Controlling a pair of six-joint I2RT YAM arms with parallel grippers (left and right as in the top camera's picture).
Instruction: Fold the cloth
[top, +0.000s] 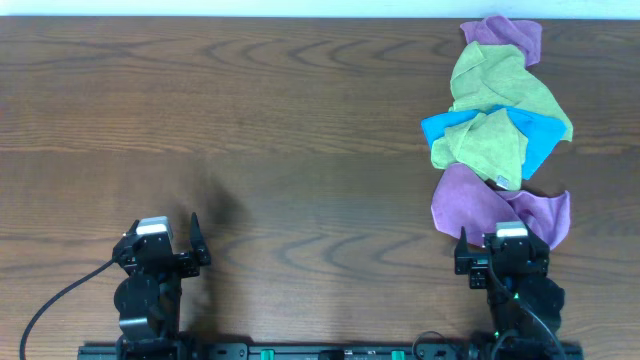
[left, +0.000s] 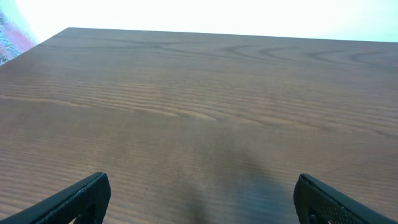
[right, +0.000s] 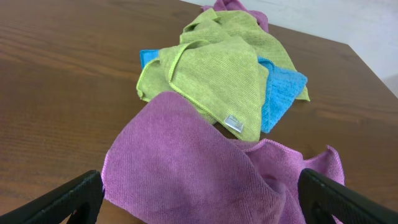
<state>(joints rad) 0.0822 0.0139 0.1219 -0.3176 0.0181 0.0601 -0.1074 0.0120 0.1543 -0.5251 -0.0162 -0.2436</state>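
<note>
Lilac cloth (right: 186, 162): rumpled rather than flat, lying at the near right of the table (top: 250, 120); its far edge is overlapped by a corner of the nearer lime-green cloth (right: 217, 81).
Pile behind: a blue cloth (top: 545, 135), a 2nd lime-green cloth (top: 500, 85) and a 2nd purple cloth (top: 510, 35) are heaped further back, touching one another.
Right end effector (right: 199, 180): its 2 fingers are spread wide with nothing held, and it is placed at the near edge of the lilac cloth.
Left end effector (left: 202, 186): likewise spread wide and empty, over bare wood, well apart from the cloth.
Step in hand: judged to be the opening pick, since no fold has been made.
Good grasp: only 1 layer should be pinched, at a free near corner.
Good pull: the cloth is best drawn toward the open middle of the table, so that the green corner slides off instead of being dragged along.
Before folding: the cloth should be spread flat.
Risk: a pinch taken in the bunched middle is likely to gather 2 layers and leave creases.
</note>
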